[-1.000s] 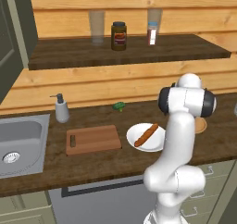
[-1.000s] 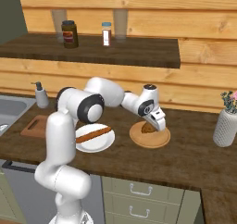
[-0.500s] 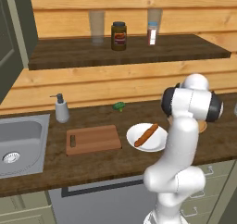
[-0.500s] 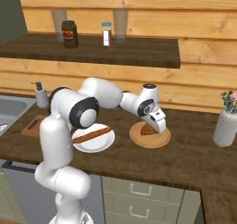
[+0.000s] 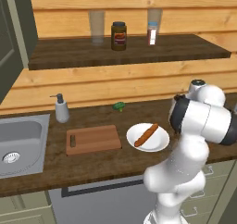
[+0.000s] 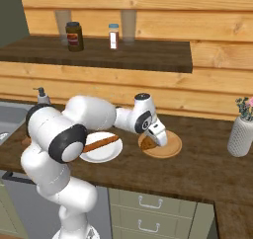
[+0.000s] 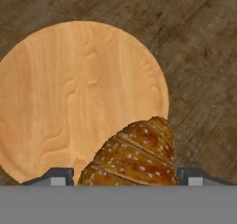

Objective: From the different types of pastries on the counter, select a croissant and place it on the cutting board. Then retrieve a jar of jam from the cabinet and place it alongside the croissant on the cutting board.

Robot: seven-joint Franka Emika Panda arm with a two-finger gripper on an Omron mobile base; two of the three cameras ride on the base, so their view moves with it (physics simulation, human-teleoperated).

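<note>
Having dropped lower, the end effector (image 7: 125,181) now straddles the croissant (image 7: 132,156), fingers closed on it, squeeze done.

Even, soft rendered light; faint shadows under shelf (image 5: 129,52); sharp, no glare.

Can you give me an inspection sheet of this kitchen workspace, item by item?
Surface: dark-brown wood-grain counter with a steel sink at its left.
Job's things: golden-brown croissant held over a round light wooden plate; reddish-brown rectangular cutting board bare; jam jar on the shelf.
Clutter: long reddish-brown stick pastry on a round white plate; soap dispenser; small green item.
Grippers: gripper with jaws closed on the croissant.
Cables: nothing seen.
Surroundings: wooden shelf with a dark labelled jar; vase of flowers.
</note>
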